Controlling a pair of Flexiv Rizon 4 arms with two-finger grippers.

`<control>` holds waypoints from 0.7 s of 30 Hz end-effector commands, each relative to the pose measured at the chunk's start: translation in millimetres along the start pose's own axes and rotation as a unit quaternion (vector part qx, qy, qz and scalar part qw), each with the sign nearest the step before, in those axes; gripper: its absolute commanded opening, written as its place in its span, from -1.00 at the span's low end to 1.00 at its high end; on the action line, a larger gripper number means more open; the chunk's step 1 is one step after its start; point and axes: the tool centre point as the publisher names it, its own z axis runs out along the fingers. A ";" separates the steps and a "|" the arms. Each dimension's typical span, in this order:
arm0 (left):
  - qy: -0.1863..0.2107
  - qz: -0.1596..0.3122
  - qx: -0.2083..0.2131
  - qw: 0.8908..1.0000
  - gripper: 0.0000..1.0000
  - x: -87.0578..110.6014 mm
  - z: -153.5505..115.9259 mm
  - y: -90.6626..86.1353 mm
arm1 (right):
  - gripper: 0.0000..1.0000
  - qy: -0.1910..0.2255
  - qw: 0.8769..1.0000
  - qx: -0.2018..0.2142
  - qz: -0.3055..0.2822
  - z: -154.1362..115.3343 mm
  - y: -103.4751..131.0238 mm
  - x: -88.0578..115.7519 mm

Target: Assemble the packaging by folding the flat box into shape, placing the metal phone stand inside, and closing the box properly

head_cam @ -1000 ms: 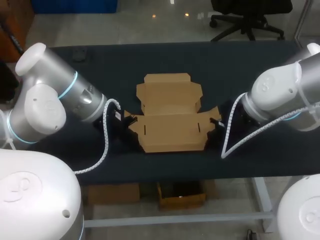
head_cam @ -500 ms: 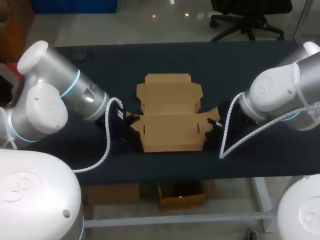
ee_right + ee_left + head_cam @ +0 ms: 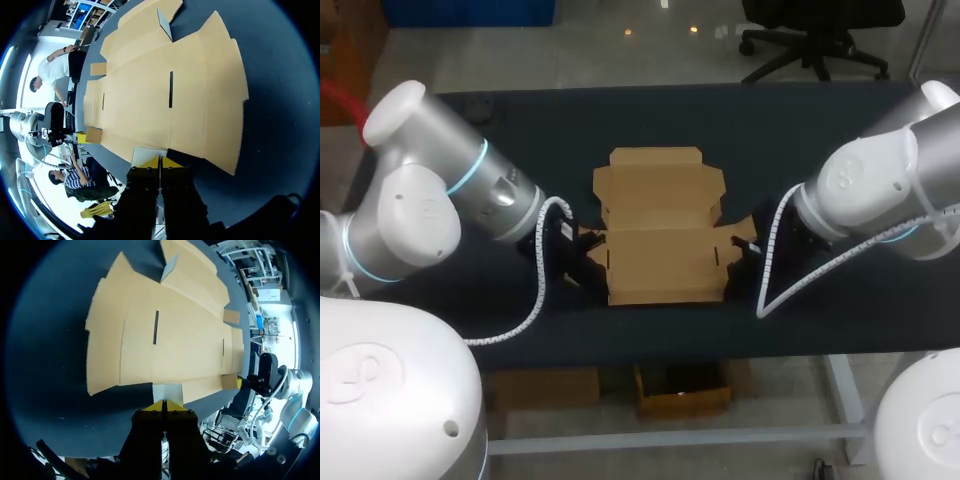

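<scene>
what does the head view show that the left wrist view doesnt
Only the head view: the left arm and right arm whole, coming in at opposite ends of the flat box. Only the left wrist view: the left fingers, yellow tips pressed together on a pale side flap of the box. Both: the box lying open on the dark table, with thin slots cut near each end.

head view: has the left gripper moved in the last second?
Yes. The left gripper has shifted right, toward the flat box, whose far edge has stayed put on the table. It now sits at the box's left flap.
</scene>
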 end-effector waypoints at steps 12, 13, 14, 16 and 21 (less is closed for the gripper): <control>-0.007 0.005 -0.009 1.000 -1.00 6.6 10.7 0.3 | -1.00 -0.003 1.000 0.001 -0.006 0.0 -1.6 4.8; -0.008 0.005 -0.009 1.000 -1.00 6.7 11.0 0.3 | -1.00 -0.003 1.000 0.001 -0.006 -0.2 -1.9 5.1; -0.008 0.005 -0.010 1.000 -1.00 6.8 11.2 0.4 | -1.00 -0.003 1.000 0.000 -0.007 -0.4 -2.2 5.3; -0.008 0.006 -0.010 1.000 -1.00 7.3 11.6 0.2 | -1.00 -0.003 1.000 0.000 -0.007 -1.2 -2.7 5.6; -0.010 0.007 -0.011 1.000 -1.00 8.7 13.4 1.4 | -1.00 -0.005 1.000 -0.003 -0.008 -3.8 -4.1 6.2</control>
